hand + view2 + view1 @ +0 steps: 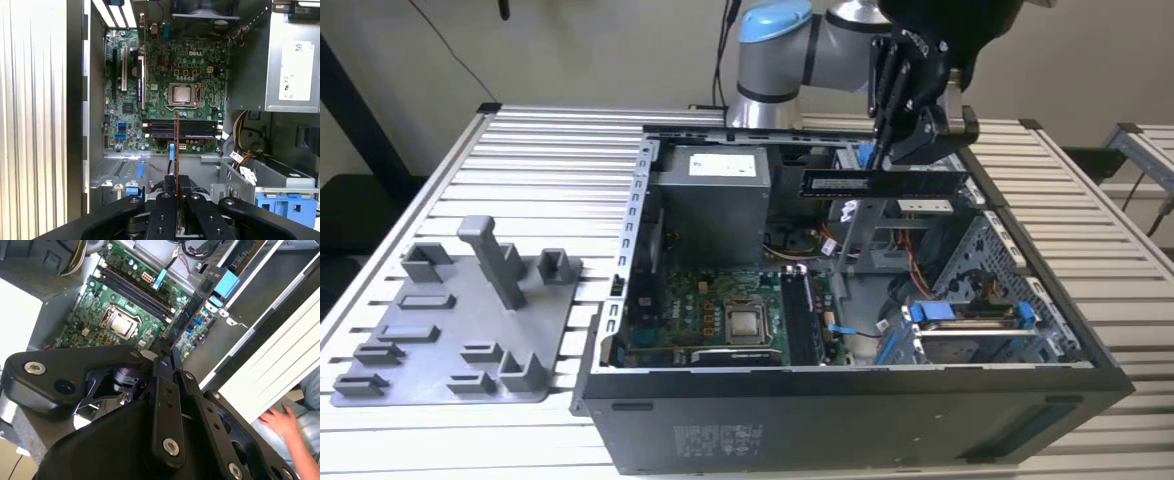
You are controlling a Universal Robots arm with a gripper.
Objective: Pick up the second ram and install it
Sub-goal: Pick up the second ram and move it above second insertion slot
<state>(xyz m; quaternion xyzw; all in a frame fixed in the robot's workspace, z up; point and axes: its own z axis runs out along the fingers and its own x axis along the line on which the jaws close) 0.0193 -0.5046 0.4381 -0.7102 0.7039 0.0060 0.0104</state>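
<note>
Grips the ram point(923, 184) in the gripper point(877, 160), fingers pinched narrow on its upper long edge near the middle. Holds it level and on edge above the open case point(854, 410), inside the rim, with both ends free and the end toward the exterior view's right close to the case wall. Leaves open air under the lower edge, well above the board point(707, 310). Hangs edge-on over the slots point(182, 128) in the first wrist view, crosswise to them. Finds the socket point(181, 94) just beside the slots on one side and loose cables point(240, 165) near their end. Shows a hand point(280, 421) outside the case wall in the second wrist view. Has the tray point(454, 330) on the table point(534, 150), just beside the case, well apart from the ram.
</note>
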